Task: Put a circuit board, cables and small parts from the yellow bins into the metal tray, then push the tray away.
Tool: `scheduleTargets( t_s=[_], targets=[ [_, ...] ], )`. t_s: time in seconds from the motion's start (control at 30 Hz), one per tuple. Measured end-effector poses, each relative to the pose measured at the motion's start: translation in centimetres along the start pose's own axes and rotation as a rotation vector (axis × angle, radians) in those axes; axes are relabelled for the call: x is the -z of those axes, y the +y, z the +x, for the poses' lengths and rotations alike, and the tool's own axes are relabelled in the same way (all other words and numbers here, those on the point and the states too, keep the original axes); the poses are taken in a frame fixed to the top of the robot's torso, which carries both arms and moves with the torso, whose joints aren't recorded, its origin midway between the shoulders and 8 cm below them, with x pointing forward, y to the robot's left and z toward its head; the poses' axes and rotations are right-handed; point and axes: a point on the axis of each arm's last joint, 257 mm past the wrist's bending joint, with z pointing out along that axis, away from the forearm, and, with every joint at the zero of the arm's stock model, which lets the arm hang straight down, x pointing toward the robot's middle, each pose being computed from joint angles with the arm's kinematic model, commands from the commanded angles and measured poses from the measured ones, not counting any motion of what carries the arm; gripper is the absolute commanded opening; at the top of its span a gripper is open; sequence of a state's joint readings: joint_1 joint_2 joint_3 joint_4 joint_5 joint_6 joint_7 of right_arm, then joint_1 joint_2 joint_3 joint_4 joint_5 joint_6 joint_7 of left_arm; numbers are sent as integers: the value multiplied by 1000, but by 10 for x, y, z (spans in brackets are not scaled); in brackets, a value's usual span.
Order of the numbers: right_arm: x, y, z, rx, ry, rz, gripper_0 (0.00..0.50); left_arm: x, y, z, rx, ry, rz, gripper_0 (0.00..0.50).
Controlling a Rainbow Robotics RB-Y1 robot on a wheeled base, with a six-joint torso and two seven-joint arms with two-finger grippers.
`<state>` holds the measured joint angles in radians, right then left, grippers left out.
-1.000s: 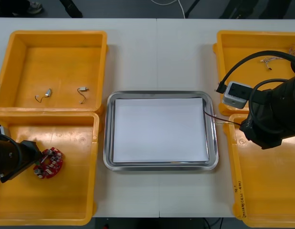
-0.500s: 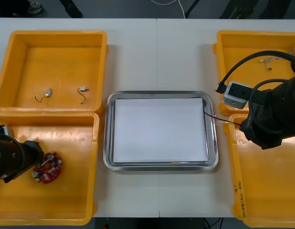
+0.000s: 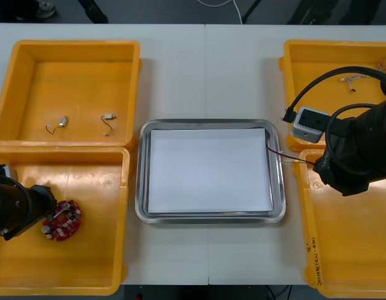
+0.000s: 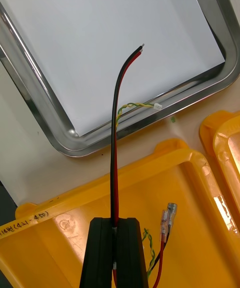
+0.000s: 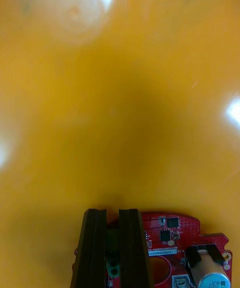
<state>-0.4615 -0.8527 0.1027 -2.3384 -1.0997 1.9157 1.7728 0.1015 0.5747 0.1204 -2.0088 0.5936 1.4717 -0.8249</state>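
Board first, by the look of it: in the near-left bin (image 3: 87, 262) the left gripper (image 5: 112, 214) is clenched on the edge of the red board (image 5: 172, 240); whether the board is clear of the bin floor I cannot tell. Over the near-right bin (image 4: 70, 203) the right gripper (image 4: 116, 224) pinches a red-and-black cable (image 4: 115, 128), its free end reaching over the tray (image 3: 141, 187). Loading looks barely begun. Next, I'd guess, each arm must lift, carry inward, then let go. Farther off, two small metal parts (image 3: 62, 121) wait in the far-left bin (image 3: 30, 75).
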Motion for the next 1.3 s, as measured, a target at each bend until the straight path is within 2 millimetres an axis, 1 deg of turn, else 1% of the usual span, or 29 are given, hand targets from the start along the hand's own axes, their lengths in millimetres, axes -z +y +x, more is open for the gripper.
scheduleTargets(
  t_s=[0.13,0.3,0.47,0.67,0.97,1.07,1.3],
  targets=[
    [0,0,0,0,0,0,0,9,12,7,5,40,-45,0],
    [0,0,0,0,0,0,0,22,17,-1,25,37,-58,0],
    [0,0,0,0,0,0,0,31,11,-15,32,14,-45,0],
    [0,0,0,0,0,0,0,46,3,-23,16,19,-54,0],
    [0,0,0,0,0,-1,0,83,-6,-32,-77,15,-98,0],
    [0,0,0,0,0,-1,0,94,-14,-32,-115,16,-90,0],
    [0,0,0,1,-1,-2,0,114,-53,-36,-194,-13,-3,0]
  ],
)
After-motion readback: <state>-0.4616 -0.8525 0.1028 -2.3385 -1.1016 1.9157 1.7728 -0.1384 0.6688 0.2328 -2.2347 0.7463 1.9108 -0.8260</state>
